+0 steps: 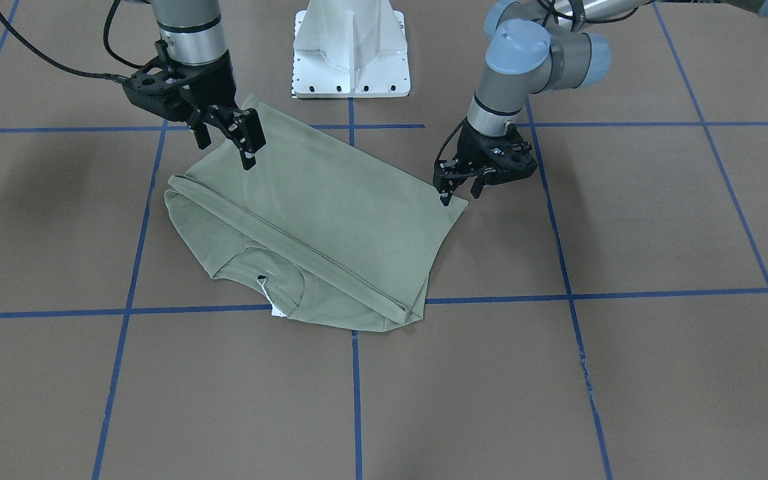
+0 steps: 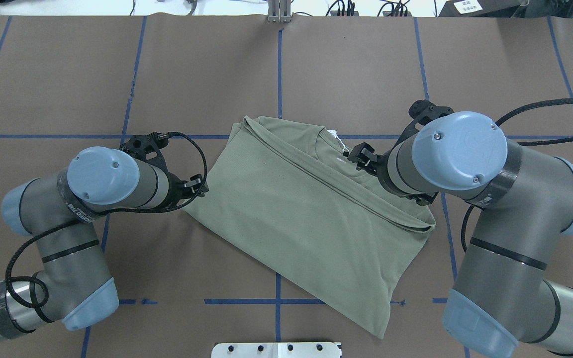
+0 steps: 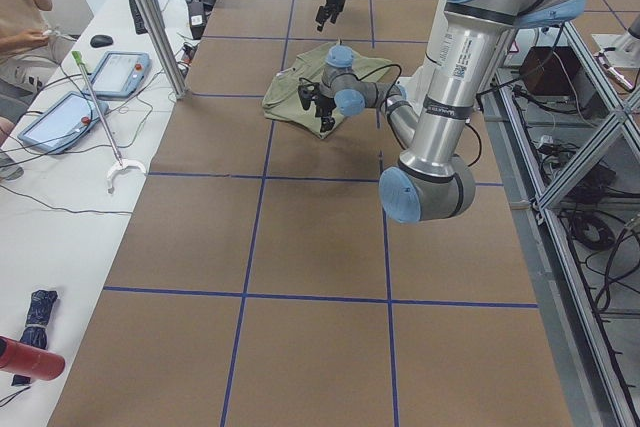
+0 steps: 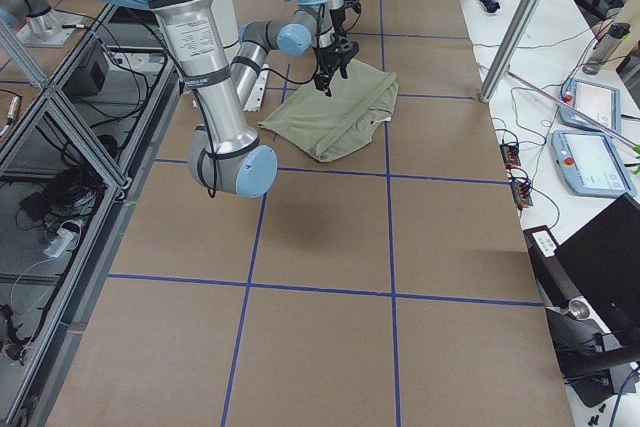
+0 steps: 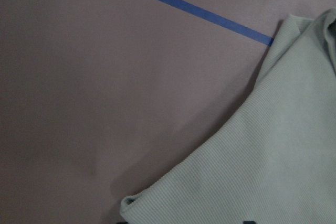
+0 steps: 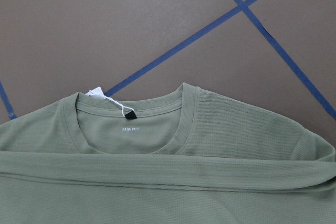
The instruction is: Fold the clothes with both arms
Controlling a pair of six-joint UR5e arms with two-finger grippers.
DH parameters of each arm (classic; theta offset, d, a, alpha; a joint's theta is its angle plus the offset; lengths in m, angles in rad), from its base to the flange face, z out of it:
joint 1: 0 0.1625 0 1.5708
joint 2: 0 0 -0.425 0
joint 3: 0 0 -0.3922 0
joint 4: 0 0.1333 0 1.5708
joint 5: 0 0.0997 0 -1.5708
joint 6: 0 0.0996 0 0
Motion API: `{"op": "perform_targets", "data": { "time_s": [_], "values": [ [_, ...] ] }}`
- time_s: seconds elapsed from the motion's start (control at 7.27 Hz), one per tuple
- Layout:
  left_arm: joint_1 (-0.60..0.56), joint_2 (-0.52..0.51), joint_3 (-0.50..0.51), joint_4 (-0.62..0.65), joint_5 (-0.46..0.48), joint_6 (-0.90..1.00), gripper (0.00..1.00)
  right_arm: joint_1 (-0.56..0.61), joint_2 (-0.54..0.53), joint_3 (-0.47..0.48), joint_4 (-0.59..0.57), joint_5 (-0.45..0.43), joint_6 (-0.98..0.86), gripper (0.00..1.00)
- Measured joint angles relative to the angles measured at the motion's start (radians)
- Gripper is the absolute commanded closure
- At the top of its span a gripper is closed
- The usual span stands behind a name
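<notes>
While the pale sage-green long-sleeved knit shirt [image 1: 331,220] lies folded on the brown tabletop [image 1: 657,220], nothing grips it. Your black two-finger left hand [image 1: 460,195] is down at one shirt corner, released. Your right hand [image 1: 226,152] hangs released above the shirt's opposite end.

A: Arm colours logged?
B: Noted: left arm [image 2: 82,238] and right arm [image 2: 510,248], either side of the white pedestal base [image 1: 351,47]. Silver-grey tubes, light-blue joint caps [image 2: 458,149], small screws [image 2: 435,134] seen in them.
A: Cables, markings?
B: Black braided cable [image 2: 555,102] noted on each; printed label [image 3: 462,47] on tubes; left gripper [image 1: 461,193], right gripper [image 1: 226,153] black.
</notes>
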Motion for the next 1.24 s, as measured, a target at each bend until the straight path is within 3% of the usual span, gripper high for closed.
{"op": "perform_targets", "data": {
  "time_s": [0.41, 0.55, 0.69, 0.83, 1.24],
  "values": [
    [0.004, 0.004, 0.03, 0.0, 0.002, 0.0, 0.52, 0.002, -0.001, -0.007, 0.007, 0.0, 0.001, 0.0],
    [0.004, 0.001, 0.041, 0.0, 0.001, 0.0, 0.63, 0.003, 0.0, -0.008, 0.007, 0.0, 0.002, 0.0],
    [0.005, 0.0, 0.046, 0.0, 0.001, 0.0, 0.94, 0.003, 0.0, -0.008, 0.007, 0.0, 0.002, 0.0],
    [0.006, 0.002, 0.048, -0.001, 0.0, 0.0, 1.0, 0.003, 0.0, -0.008, 0.007, 0.0, 0.003, 0.0],
    [0.006, 0.005, 0.045, 0.0, -0.003, 0.007, 1.0, 0.003, -0.001, -0.009, 0.007, 0.0, 0.004, 0.0]
  ]
}}
